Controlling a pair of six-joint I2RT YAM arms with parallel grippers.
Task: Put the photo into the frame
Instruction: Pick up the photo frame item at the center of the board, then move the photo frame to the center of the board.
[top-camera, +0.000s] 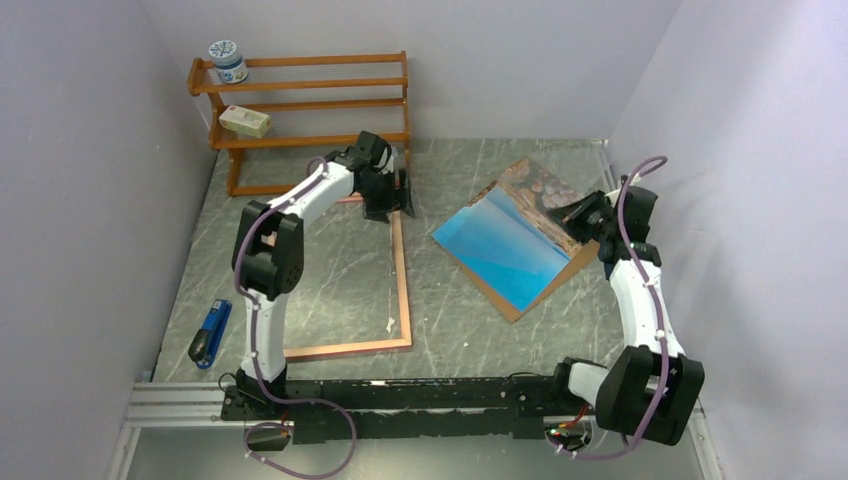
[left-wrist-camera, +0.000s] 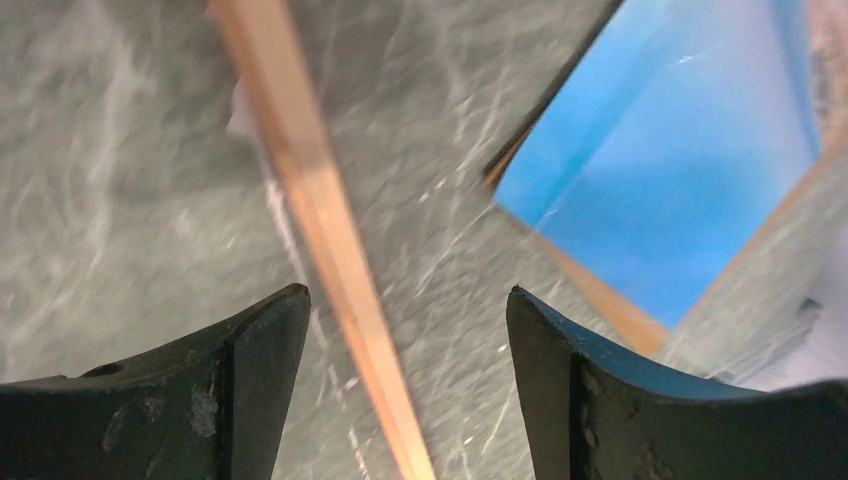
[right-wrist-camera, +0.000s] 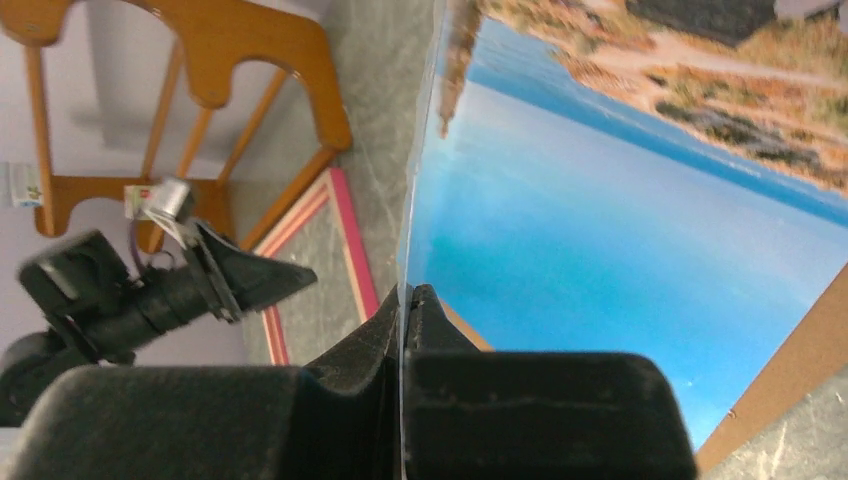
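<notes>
Barely started tbh: photo (top-camera: 505, 240) isn't in the frame (top-camera: 403, 290) yet, it's on the backing (top-camera: 560, 280) just right of it, right gripper (right-wrist-camera: 405, 300) pinched shut on the edge of a clear sheet, left gripper (left-wrist-camera: 405, 300) spread open over the frame's rail.

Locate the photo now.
Top view, right side: the photo sits over the backing board, right of the frame, below a clear sheet pinched in the right pincer.

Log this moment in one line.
left fingers open over frame | right fingers shut on clear sheet's edge | photo over backing, not in frame
</notes>
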